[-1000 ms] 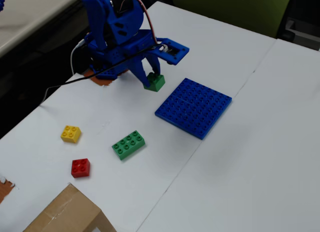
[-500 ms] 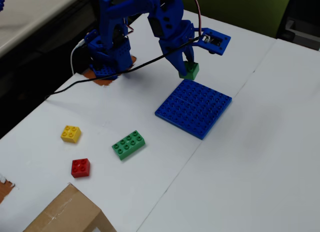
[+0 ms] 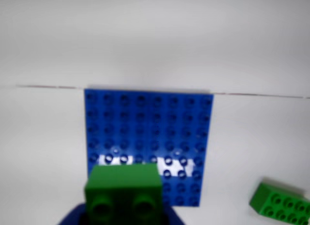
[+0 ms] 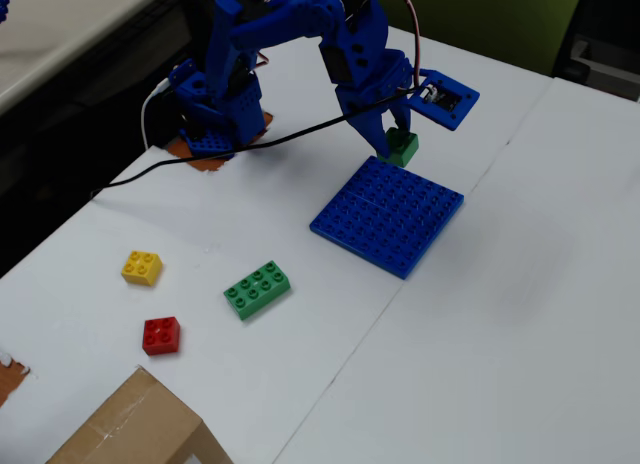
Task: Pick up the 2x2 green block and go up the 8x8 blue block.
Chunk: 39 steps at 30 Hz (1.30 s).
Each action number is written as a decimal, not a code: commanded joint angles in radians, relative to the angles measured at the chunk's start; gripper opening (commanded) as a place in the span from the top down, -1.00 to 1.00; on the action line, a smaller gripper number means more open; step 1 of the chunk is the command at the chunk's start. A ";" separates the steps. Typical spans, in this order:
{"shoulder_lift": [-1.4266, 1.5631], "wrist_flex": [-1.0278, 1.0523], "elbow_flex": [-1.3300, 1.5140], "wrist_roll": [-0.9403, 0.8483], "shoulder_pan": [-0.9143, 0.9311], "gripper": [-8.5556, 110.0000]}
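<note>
Green 2x2 block [image 4: 402, 146] sits clamped between the two fingers of the blue arm's tool [image 4: 397, 142], held in the air just over the far edge of the 8x8 blue block [image 4: 388, 215], which lies flat on the white table [image 4: 520, 314]. In the wrist view the block [image 3: 125, 191] fills the lower centre, studs toward the camera, with the baseplate [image 3: 148, 123] spread beyond it. Judged from here, the main risk is a crooked landing: the brick hangs near the plate's edge, so lowering now could catch it half off the rim, or studs could miss and the brick tip or slip from the grip. A longer green brick [image 4: 258, 288], a yellow brick [image 4: 142, 267], a red brick [image 4: 161, 335] and a cardboard box [image 4: 135, 429] lie well apart, and nothing blocks the way down
</note>
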 commanded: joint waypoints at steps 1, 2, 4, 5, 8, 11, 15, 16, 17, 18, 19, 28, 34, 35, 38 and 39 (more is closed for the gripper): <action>0.009 0.037 -0.049 0.025 -0.018 0.86; 0.009 0.038 -0.049 0.031 -0.020 0.86; 0.012 0.038 -0.046 0.032 -0.021 0.86; 0.017 0.038 -0.041 0.032 -0.021 0.86; 0.037 0.040 -0.031 0.040 -0.023 0.86; 0.067 0.041 -0.028 0.046 -0.026 0.86; 0.091 0.043 0.002 0.055 -0.025 0.86; 0.097 0.043 0.015 0.055 -0.020 0.86; 0.100 0.043 0.026 0.055 -0.018 0.86; 0.100 0.043 0.035 0.054 -0.015 0.86; 0.101 0.043 0.038 0.054 -0.014 0.86; 0.107 0.044 0.080 0.046 -0.018 0.86; 0.109 0.044 0.080 0.051 -0.020 0.86; 0.109 0.044 0.081 0.051 -0.020 0.86; 0.109 0.044 0.081 0.043 -0.018 0.86; 0.109 0.044 0.081 0.043 -0.018 0.86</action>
